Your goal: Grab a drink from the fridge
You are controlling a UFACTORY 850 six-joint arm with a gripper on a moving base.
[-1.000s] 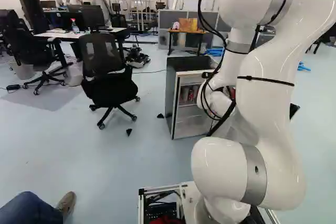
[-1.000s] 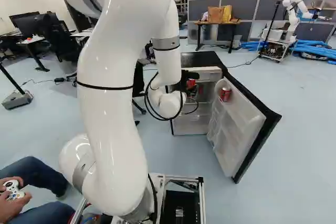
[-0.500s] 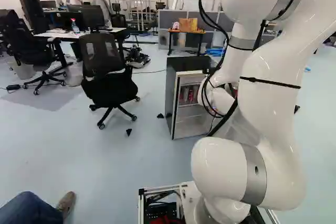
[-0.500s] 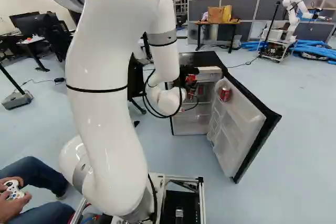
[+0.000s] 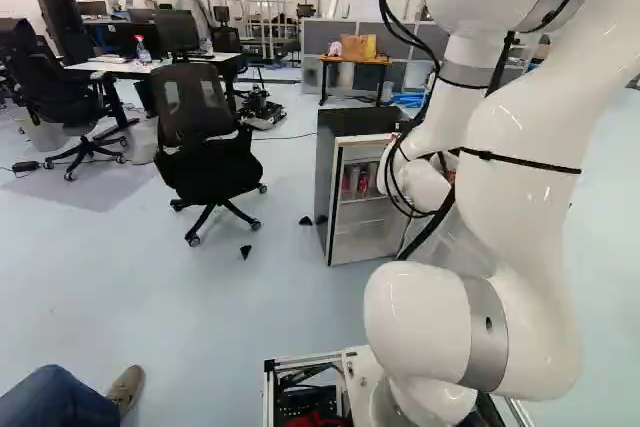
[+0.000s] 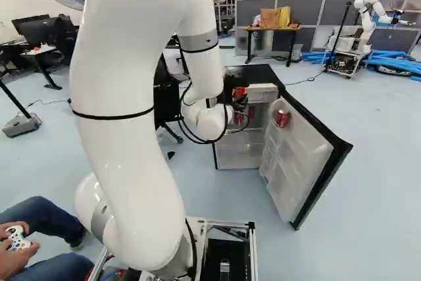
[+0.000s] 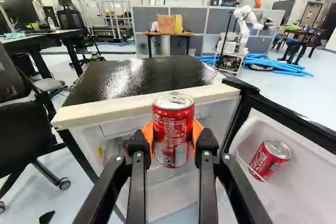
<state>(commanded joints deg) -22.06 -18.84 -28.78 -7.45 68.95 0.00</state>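
Gripper point(image 6: 239, 97) and red can point(image 7: 173, 132) higher

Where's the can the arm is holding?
Wrist view: the held can is between the gripper's orange pads, fridge just beyond. Right base view: left of the open door.

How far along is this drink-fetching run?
Done, it appears: the door of the fridge stands open, and a red can is outside, before its front top edge. In hand: the tool grips that can between both orange pads. Left, probably: carrying it away; no destination is evident.
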